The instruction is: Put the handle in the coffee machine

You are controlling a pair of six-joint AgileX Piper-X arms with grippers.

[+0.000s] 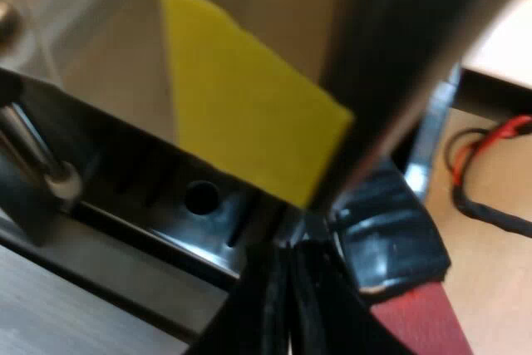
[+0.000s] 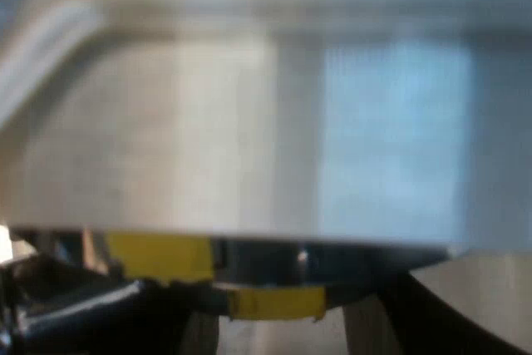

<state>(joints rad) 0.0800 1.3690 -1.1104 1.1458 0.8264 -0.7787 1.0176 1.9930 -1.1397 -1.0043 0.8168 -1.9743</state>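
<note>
Left end effector [image 1: 289, 315], grip impossible to tell, sits beside the red-ended handle [image 1: 416, 322] at the machine's [image 1: 100, 81] front.

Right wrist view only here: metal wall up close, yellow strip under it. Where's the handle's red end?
Observer: Left wrist view has the red end close beside the black drip tray.
Operator: And that yellow?
Observer: It's a yellow patch stuck flat on the machine's metal front, just above the tray.
Operator: Anything on the tray?
Observer: Its top has slots and a round hole.
</note>
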